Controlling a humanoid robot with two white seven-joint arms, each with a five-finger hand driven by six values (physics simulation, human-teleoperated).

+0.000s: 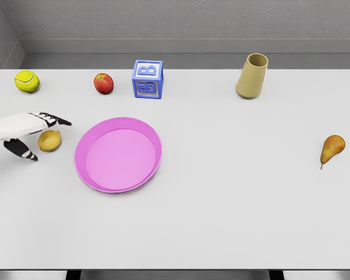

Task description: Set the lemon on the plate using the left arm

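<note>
Here the lemon [49, 140] lies on the white worktop [233, 198] near its left edge, just to the left of the pink plate [118, 154] and not on it; a narrow strip of bare worktop shows between the fruit and the plate's rim. The left hand [29, 135] comes in from the left edge of the head view and sits right at the lemon: its dark-tipped fingers [57, 121] stretch out over the far side of the fruit, pointing toward the plate, while the thumb [22, 150] reaches down on the near side, to the lemon's left. The fingers and thumb stand apart around the lemon rather than clamped on it, and whether any of them touches the peel cannot be told from this view. Nothing stands between the lemon and the plate. Farther back, along the rear edge of the worktop, a yellow-green tennis ball [27, 81] sits behind the hand, a red apple [104, 83] lies to its right, and just beside the apple stands a blue letter block [147, 79] showing a B on its faces; all three are well apart from the lemon and behind the plate. A tan cup [252, 76] stands upright farther right along the back, and a pear [332, 149] lies alone near the right edge, well away from everything else.
</note>
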